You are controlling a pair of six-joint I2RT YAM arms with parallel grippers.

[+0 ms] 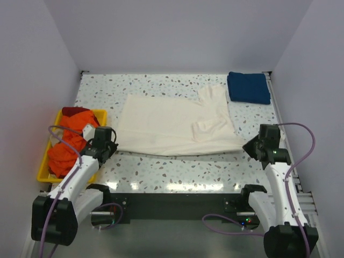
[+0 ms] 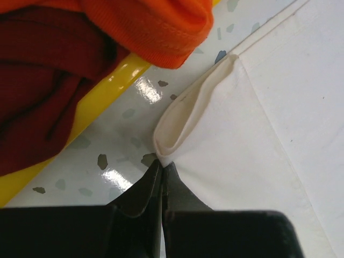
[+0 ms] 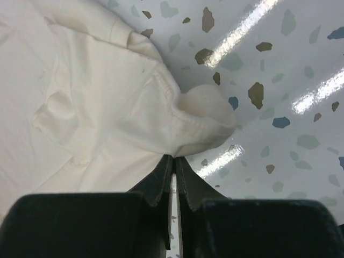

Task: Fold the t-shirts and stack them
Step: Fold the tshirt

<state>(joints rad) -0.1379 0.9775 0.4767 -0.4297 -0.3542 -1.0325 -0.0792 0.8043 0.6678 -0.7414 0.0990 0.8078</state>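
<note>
Cream t-shirt [image 1: 172, 126] lies spread mostly flat across the middle of the counter [image 1: 177, 174]. One sleeve points to the far right and some cloth is doubled over on its right side.

Left end effector [image 2: 161, 164]: jaws closed, pinching the near-left corner of the cream t-shirt. In the left wrist view the hem loops up in a small open fold right at the tips. The near edge is held up off the counter between the two end effectors; the rest of the cloth lies on the counter.

Right end effector [image 3: 173, 158]: jaws closed, gripping the near-right corner of the same shirt. The cloth is bunched into a rounded lump just past the tips, with a seam visible along the bunch.

Both arms are low at the near edge of the shirt, one at each end.

Dark blue t-shirt [image 1: 248, 87] is folded at the far right corner of the counter, just beside the cream sleeve; cannot tell if they touch.

Orange t-shirt [image 1: 67, 150] and red t-shirt [image 1: 74, 112] are heaped unfolded in the yellow tray [image 1: 45, 171] at the left edge. The orange cloth spills over the tray rim near the left end effector.
</note>
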